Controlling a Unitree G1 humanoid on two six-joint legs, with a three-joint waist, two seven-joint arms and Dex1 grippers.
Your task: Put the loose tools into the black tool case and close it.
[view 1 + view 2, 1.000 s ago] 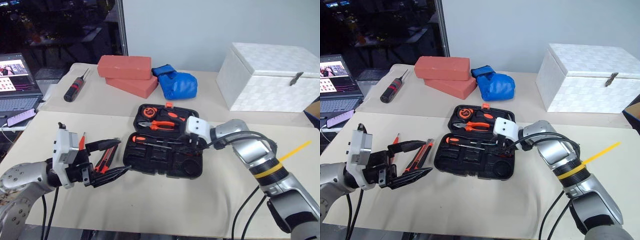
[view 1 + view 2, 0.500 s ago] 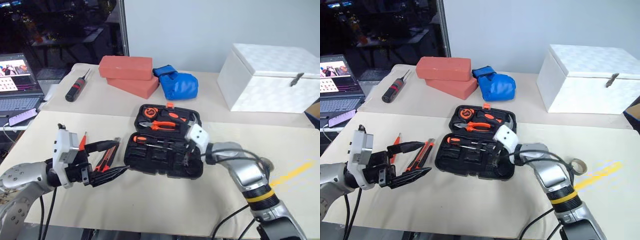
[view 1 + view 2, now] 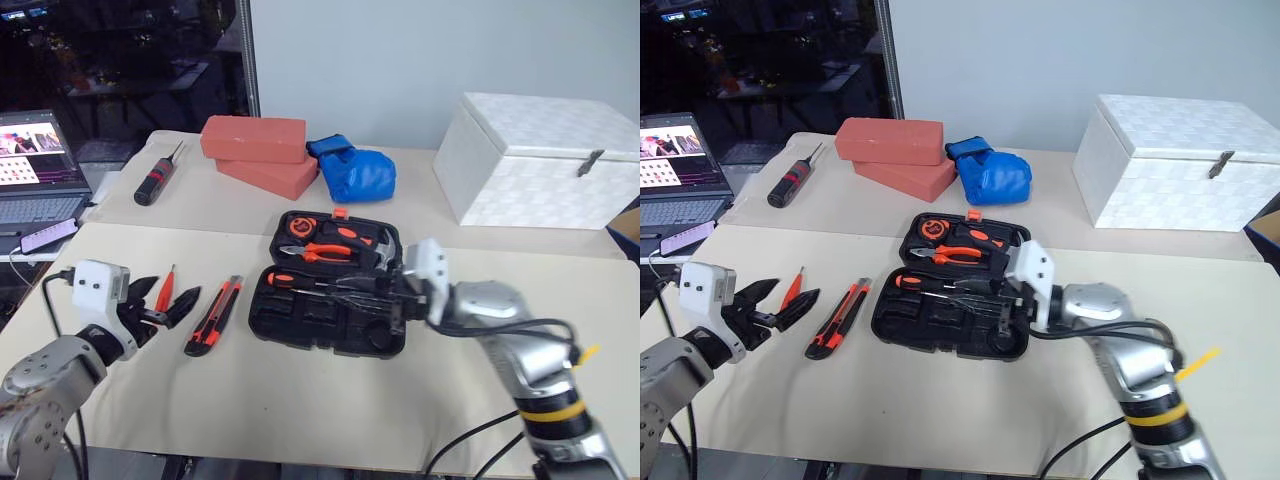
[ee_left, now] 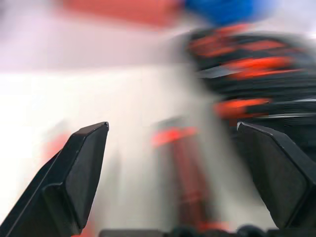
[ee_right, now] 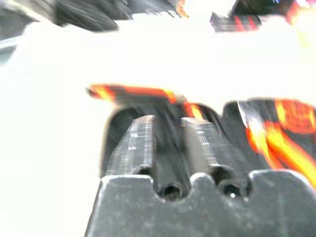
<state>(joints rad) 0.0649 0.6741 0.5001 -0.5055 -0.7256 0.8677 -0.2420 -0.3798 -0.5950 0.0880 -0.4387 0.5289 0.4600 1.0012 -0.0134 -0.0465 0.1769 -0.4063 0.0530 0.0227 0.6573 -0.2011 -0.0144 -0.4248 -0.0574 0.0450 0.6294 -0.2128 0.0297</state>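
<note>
Utility knife lies lengthwise just beyond the left pincer (spread wide, empty); right pincer, narrowly parted, hovers at the case.

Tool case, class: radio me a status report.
Left gripper open beside small orange tool. Right gripper over open tool case. Utility knife loose on table.

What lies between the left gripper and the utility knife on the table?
Only the small orange tool, lying at the open left gripper, partly behind its fingers. The knife lies just beyond, apart from it. Between knife and case is bare table.
</note>
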